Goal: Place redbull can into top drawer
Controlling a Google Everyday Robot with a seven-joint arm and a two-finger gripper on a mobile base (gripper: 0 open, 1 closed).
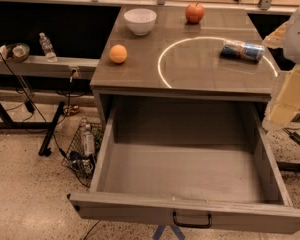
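The can (242, 50) is laid sideways on the tabletop (140, 69), with the open drawer (190, 174) below it. The gripper (290, 96) is held right of the can; it is fully open. If nudged, the can may be rolled away.

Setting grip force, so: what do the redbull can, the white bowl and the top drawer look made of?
Redbull can: thin metal by its look, glossy blue-and-silver skin with a shiny end. White bowl: smooth, ceramic or plastic, undecidable. Top drawer: matte grey panels, probably painted wood or laminate; its black handle looks metal. The claw hangs at the right edge, apart from the can.
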